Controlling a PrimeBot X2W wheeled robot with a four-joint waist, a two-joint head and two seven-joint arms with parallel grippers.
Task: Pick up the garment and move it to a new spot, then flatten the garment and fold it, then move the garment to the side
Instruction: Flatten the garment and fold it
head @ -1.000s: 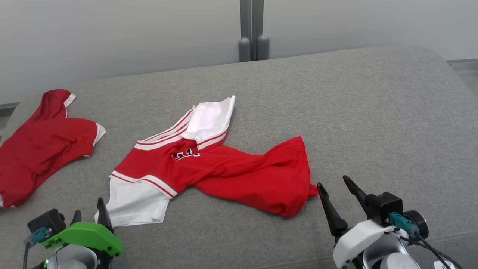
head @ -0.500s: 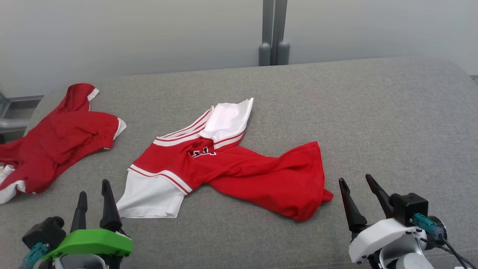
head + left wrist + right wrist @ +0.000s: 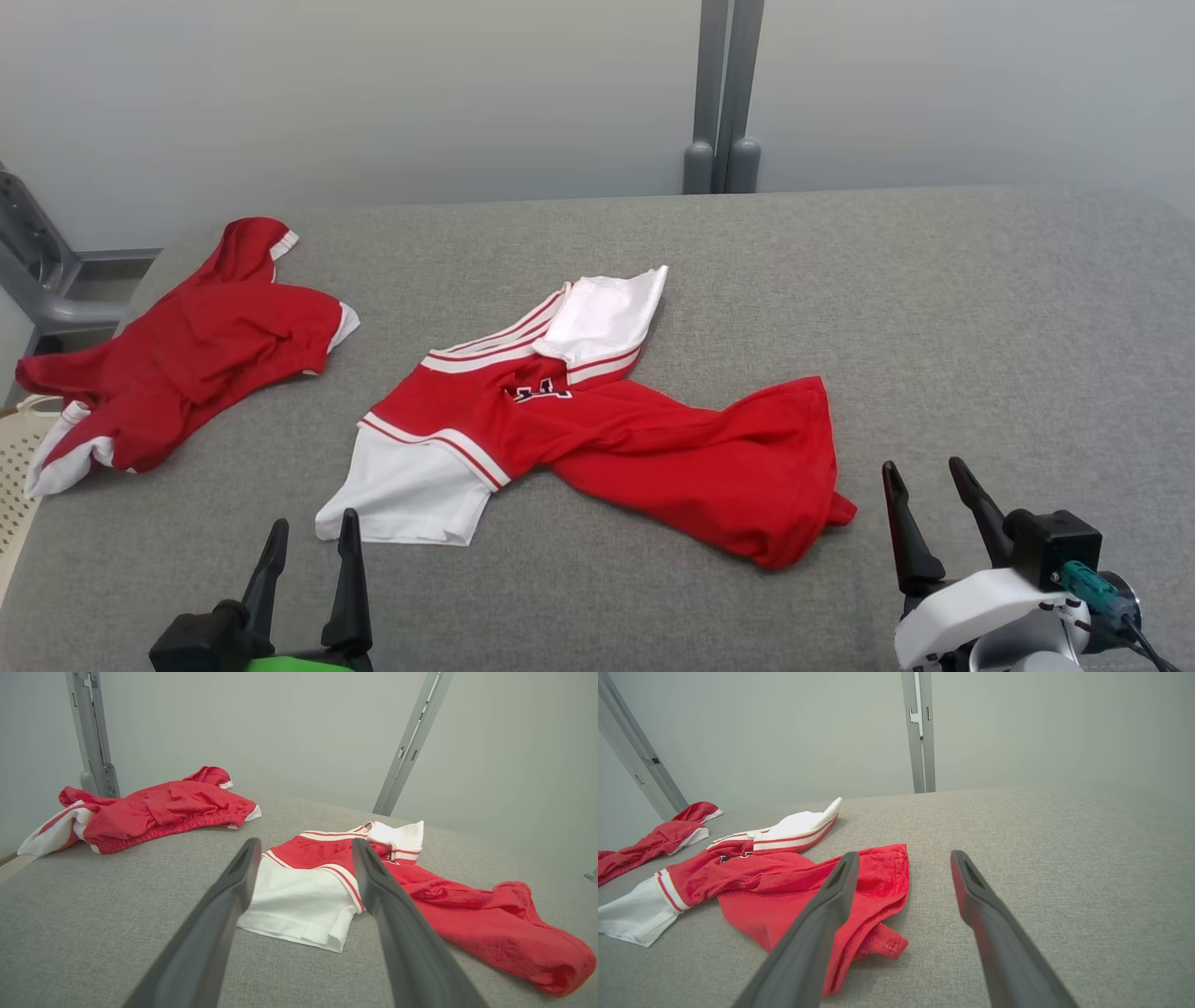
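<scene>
I had left end effector [image 3: 315,521] & right end effector [image 3: 922,464] wide open, empty; garment [image 3: 653,448] lay crumpled, ungrasped, so all steps left afaict.

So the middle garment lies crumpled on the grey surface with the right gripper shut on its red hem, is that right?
No: the right gripper is open, beside the garment, not touching its red hem, as the head view shows; the rest holds.
</scene>
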